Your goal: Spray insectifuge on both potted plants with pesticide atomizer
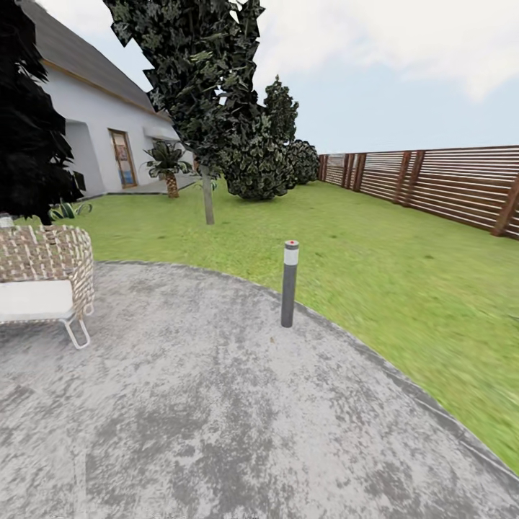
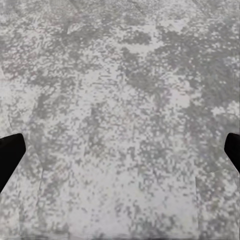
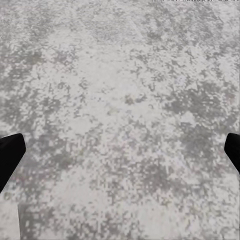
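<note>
I am in the garden, on the round grey mottled paved area (image 1: 216, 418) beside the green lawn (image 1: 375, 259). The pesticide atomizer and both potted plants are out of view. In the left wrist view my left gripper (image 2: 120, 155) is open: its dark fingertips (image 2: 9, 155) stand far apart above bare paving, with nothing between them. My right gripper (image 3: 120, 155) is likewise open over the paving, its fingertips (image 3: 10, 152) at the picture's two sides, holding nothing.
A grey lamp post (image 1: 289, 284) with a red cap stands at the paving's edge ahead. A wicker chair (image 1: 47, 277) with a white cushion is at the left. Beyond are a tree (image 1: 205, 108), bushes, a small palm (image 1: 167, 167), a white house and the brown slatted fence (image 1: 432, 184).
</note>
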